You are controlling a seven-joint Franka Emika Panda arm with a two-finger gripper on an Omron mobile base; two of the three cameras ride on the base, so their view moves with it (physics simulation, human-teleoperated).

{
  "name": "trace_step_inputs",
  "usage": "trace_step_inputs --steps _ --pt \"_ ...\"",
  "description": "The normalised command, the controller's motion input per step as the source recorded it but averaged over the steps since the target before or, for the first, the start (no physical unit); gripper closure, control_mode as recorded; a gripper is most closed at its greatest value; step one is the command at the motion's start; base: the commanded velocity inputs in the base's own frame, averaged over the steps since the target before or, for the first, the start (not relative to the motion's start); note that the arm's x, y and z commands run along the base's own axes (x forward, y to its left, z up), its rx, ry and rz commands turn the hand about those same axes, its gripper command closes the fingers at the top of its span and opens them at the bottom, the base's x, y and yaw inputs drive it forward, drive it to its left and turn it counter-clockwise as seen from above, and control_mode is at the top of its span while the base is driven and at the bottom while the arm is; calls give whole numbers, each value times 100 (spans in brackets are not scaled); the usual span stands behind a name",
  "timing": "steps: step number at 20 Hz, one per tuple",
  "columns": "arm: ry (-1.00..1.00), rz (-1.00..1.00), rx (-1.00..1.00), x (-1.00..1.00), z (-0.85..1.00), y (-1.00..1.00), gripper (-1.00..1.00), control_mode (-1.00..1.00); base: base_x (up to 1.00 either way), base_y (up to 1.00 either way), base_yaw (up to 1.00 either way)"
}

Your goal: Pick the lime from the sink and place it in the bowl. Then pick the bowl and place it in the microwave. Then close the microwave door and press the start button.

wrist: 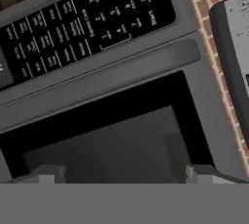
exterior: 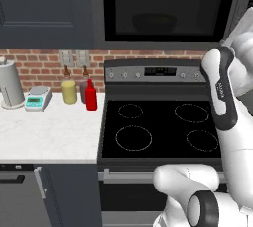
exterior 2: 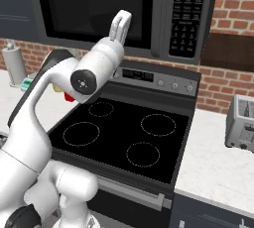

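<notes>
The microwave (exterior 2: 99, 4) hangs above the stove, its door (exterior: 163, 4) shut flat against the front. Through the dark window a dim outline of the bowl (exterior: 154, 22) shows inside. The lime is hidden and the sink is out of view. My gripper (exterior 2: 122, 20) points upward just in front of the door window, left of the curved handle (wrist: 112, 72). Its jaws are open with nothing between them. In the hand view my gripper (wrist: 124, 174) faces the window, with the button panel (wrist: 82, 23) beyond the handle.
A black stove (exterior: 160, 127) with several burners lies below my arm. On the left counter (exterior: 49, 132) stand a paper towel roll (exterior: 10, 83), a small scale (exterior: 38, 97), a yellow bottle (exterior: 69, 91) and a red bottle (exterior: 91, 95). A toaster (exterior 2: 243, 123) sits on the right counter.
</notes>
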Motion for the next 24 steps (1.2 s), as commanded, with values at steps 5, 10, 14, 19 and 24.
trace_step_inputs --steps 5,10,14,19,24 --pt "10 1 -27 -17 2 -13 -100 -100 0 0 0" --pt "1 2 -32 -13 0 -16 -100 -100 0 0 0" --pt "0 2 -31 -6 0 -17 -100 -100 0 0 0" --pt "0 1 -34 -3 0 -19 -100 -100 0 0 0" --pt "0 2 -37 0 0 -17 -100 -100 0 0 0"
